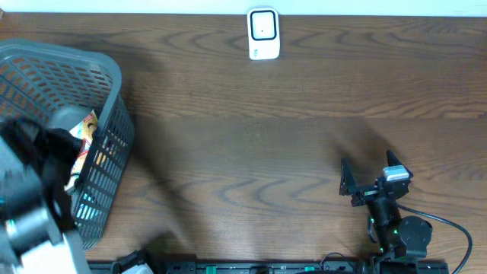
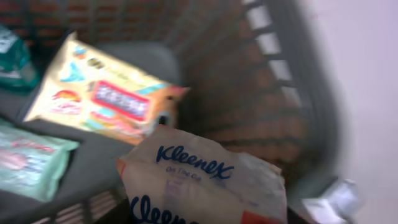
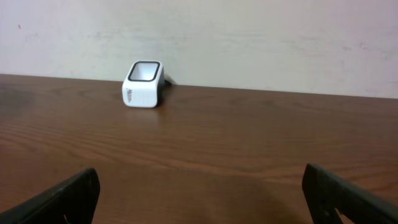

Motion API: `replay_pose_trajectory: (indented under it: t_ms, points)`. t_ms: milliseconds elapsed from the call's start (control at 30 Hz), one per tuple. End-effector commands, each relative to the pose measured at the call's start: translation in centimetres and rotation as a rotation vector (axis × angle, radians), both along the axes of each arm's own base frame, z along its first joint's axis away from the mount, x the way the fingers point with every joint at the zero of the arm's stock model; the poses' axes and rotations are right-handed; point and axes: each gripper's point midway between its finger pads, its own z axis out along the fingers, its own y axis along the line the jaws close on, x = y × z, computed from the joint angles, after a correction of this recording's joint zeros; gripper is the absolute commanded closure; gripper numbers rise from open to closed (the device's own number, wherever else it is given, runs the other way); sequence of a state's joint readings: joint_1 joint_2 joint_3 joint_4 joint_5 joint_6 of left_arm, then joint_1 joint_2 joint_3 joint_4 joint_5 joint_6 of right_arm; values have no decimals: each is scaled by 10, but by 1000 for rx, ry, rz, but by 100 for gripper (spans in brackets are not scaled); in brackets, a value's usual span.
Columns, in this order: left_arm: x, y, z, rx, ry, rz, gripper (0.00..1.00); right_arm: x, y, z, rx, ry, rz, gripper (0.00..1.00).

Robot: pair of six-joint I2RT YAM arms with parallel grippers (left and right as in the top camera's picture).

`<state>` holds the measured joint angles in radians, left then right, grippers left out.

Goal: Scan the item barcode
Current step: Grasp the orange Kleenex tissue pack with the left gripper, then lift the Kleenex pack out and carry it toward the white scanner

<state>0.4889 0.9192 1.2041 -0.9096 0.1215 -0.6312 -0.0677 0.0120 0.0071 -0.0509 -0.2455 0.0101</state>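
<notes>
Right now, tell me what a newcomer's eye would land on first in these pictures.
A Kleenex pack looms close in the left wrist view, above a yellow packet lying in the grey basket at the left of the table. A small white scanner stands alone at the far edge. The right claw hangs wide open and empty over bare wood, facing the scanner.

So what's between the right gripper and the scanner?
Nothing, just bare table. The right wrist view shows only wood all the way from the open right gripper to the scanner.
</notes>
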Motion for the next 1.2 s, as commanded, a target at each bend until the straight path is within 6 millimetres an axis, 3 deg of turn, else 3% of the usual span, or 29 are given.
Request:
replay_pose_trajectory:
  t_ms: [0, 233, 567, 767, 933, 1167]
  points:
    - [-11, -35, 38, -12, -167, -121, 59, 0, -1, -1, -12, -2, -5, 1]
    - [1, -99, 55, -85, -261, -415, 59, 0, -1, -1, -12, -2, -5, 1]
    - [15, -177, 48, -86, -224, -743, 59, 0, -1, -1, -12, -2, -5, 1]
    - [25, -226, 16, -12, -85, -889, 59, 0, -1, -1, -12, -2, -5, 1]
    - [34, -266, -29, 116, 82, -978, 59, 0, -1, -1, -12, -2, -5, 1]
    - [39, -303, -94, 230, 298, -1052, 59, 0, -1, -1, -12, -2, -5, 1]
